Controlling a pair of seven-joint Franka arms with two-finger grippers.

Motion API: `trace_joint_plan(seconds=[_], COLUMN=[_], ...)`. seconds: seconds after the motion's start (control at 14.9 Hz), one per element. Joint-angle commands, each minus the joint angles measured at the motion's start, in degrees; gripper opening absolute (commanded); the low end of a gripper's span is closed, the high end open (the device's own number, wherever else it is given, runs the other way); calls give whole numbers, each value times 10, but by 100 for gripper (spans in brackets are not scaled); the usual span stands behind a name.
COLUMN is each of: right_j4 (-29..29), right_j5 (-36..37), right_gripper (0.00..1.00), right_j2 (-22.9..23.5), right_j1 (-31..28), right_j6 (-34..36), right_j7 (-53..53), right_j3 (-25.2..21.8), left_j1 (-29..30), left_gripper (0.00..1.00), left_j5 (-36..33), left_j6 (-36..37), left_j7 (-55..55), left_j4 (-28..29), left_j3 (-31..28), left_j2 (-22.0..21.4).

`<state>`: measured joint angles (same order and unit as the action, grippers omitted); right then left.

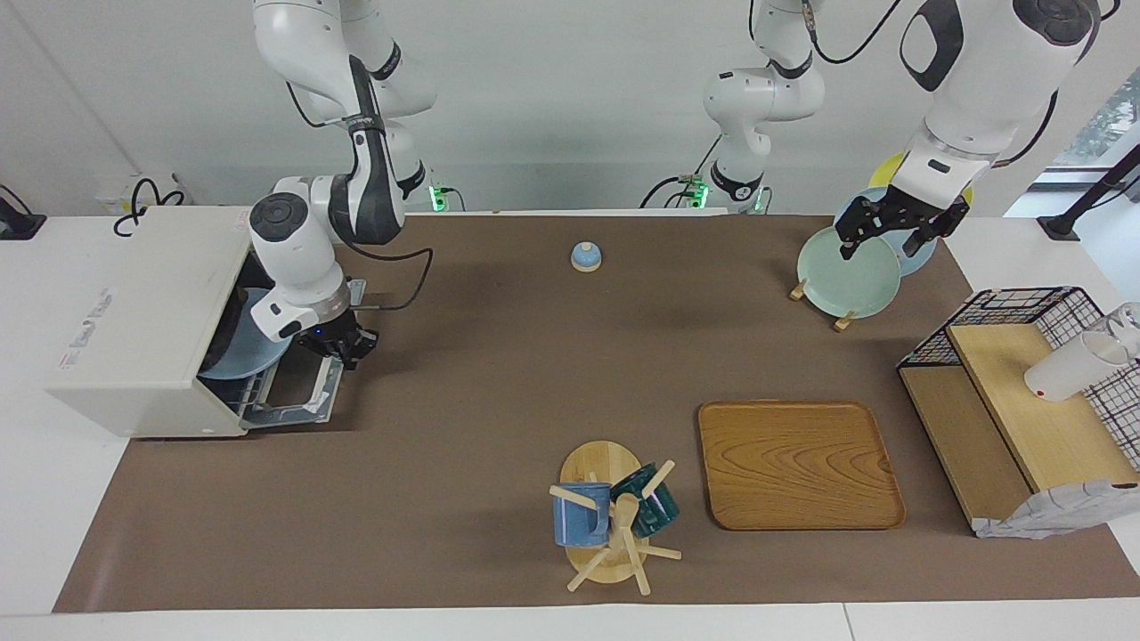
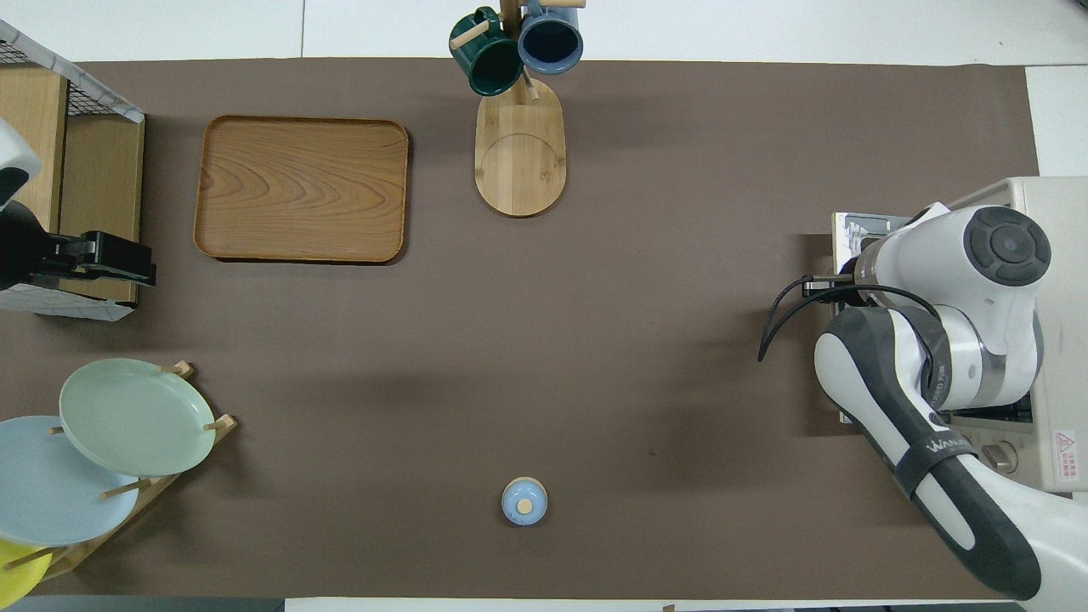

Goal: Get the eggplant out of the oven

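Oven [image 1: 142, 320] at left of facing frame, door [image 1: 298, 392] dropped open. Right gripper [image 1: 343, 345] at door handle, jaws together, seemingly pressing on the door. Left gripper [image 1: 898, 233] upper right, jaws apart, waiting. Eggplant unseen, presumably inside. Risk: gripper slipping off, door snapping up.

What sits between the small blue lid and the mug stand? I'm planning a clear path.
Nothing: in the overhead view the brown mat is bare from the small blue lid to the mug stand.
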<state>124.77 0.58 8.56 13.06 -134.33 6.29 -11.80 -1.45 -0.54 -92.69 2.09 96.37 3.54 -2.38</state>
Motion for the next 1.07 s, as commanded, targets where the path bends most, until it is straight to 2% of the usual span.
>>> trace_joint_plan(seconds=[0.0,0.27,0.54,0.6,0.67,0.74,1.0], right_j4=[2,-21,-122,-142,-152,-154,-151], right_j5=[-17,-29,-38,-38,-35,-26,43], right_gripper=[0,0,0,19,42,55,57], right_j2=[28,29,26,23,17,8,-19], right_j1=[-12,-12,-12,-13,-13,-14,-30], right_j6=[-33,-2,117,143,165,185,238], right_j7=[6,30,72,79,80,80,69], right_j3=[3,32,56,56,55,51,45], left_j1=[-8,-7,-5,-5,-5,-5,-6], left_gripper=[100,100,100,100,100,100,100], left_j5=[-12,-12,-12,-12,-12,-12,-12], left_j6=[-6,-31,-53,-51,-51,-51,-50], left_j7=[2,5,5,5,4,4,3], left_j4=[-6,-5,3,5,6,7,16], left_j3=[-5,-5,-5,-5,-5,-5,-5], left_j2=[3,4,3,3,2,2,-3])
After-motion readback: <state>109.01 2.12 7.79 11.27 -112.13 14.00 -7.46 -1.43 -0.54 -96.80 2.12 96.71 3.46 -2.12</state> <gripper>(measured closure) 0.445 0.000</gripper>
